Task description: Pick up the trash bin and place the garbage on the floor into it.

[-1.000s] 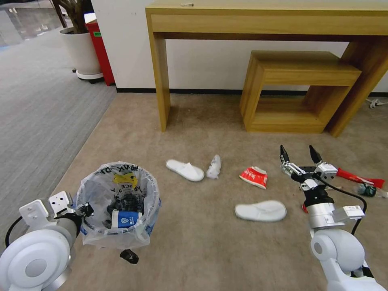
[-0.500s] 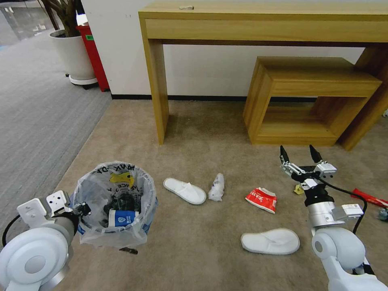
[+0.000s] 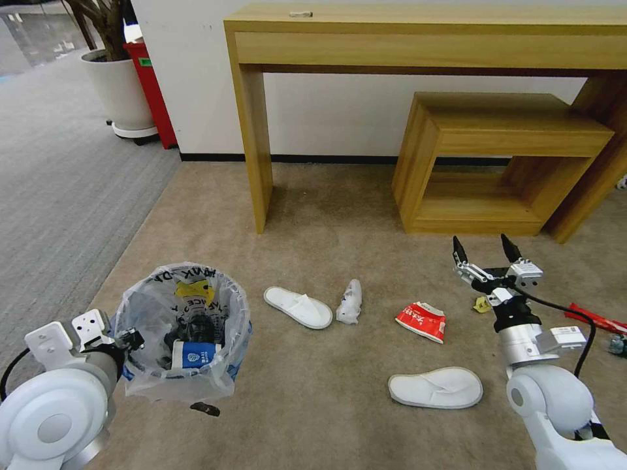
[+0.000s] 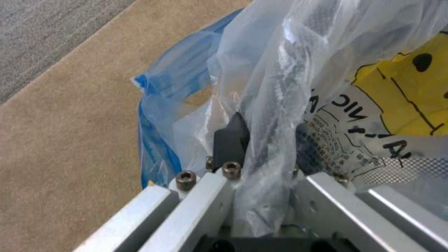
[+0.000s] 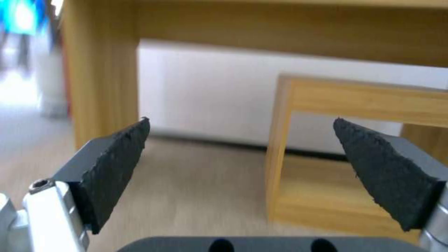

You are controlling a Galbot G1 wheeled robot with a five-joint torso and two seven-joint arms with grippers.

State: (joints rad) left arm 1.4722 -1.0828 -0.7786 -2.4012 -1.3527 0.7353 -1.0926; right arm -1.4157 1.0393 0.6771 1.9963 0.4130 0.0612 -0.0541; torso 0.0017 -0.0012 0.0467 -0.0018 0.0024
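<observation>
The trash bin (image 3: pixel 179 329), lined with a crinkly printed clear bag, hangs just above the beige carpet floor (image 3: pixel 326 215) at my lower left. My left gripper (image 3: pixel 132 339) is shut on its rim and bag (image 4: pixel 280 91), with one black finger (image 4: pixel 231 138) outside the plastic. A blue-white cup (image 3: pixel 194 356) lies inside. Garbage on the floor: two white slippers (image 3: pixel 297 307) (image 3: pixel 436 387), a tissue (image 3: pixel 349 302), a red-white packet (image 3: pixel 421 320), a red wrapper (image 3: pixel 597 318) and a small bottle (image 3: pixel 617 344). My right gripper (image 3: pixel 482 251) (image 5: pixel 240 129) hovers open and empty beyond the packet.
A tall wooden table (image 3: pixel 255 130) and a lower wooden table (image 3: pixel 418 163) stand against the wall ahead. A white plant pot (image 3: pixel 117 91) and a red box (image 3: pixel 153 85) stand at the far left by the grey ribbed carpet (image 3: pixel 59 196). A dark scrap (image 3: pixel 204 409) lies under the bin.
The whole view shifted earlier, so the camera moved closer to the tables. My left arm keeps its pose, while the right has begun to turn and sink; the bin stays held.
</observation>
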